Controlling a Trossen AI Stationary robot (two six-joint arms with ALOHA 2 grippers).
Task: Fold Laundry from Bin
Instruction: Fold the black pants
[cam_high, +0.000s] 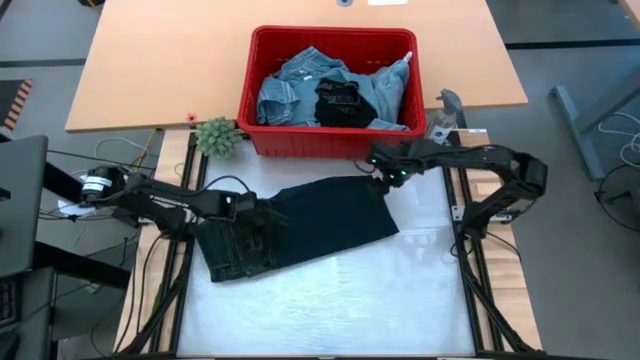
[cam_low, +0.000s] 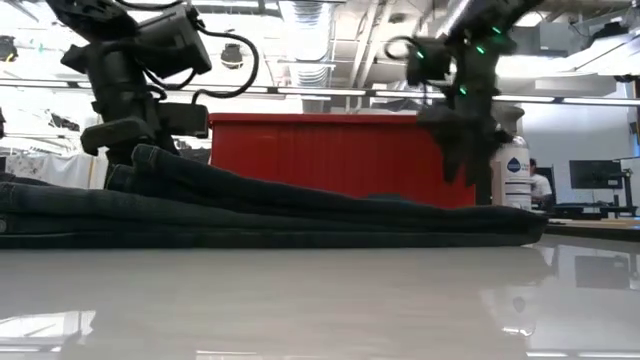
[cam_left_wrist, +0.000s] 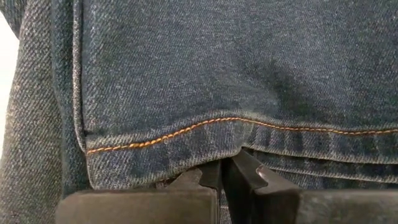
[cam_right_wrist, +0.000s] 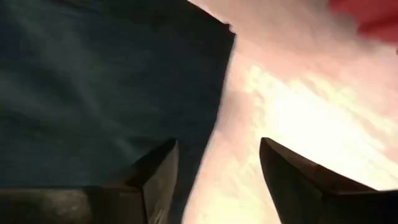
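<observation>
Dark jeans (cam_high: 300, 225) lie folded flat on the white desk (cam_high: 330, 300), just in front of the red bin (cam_high: 335, 45). The bin holds light denim pieces (cam_high: 290, 85) and a black garment (cam_high: 343, 103). The left gripper (cam_high: 262, 222) rests on the jeans' left end, its jaws clenched against the denim hem (cam_left_wrist: 186, 143). The right gripper (cam_high: 385, 178) hangs above the jeans' right rear corner, its jaws released, holding nothing. A small green plant (cam_high: 217, 136) sits beside the bin's left front corner.
</observation>
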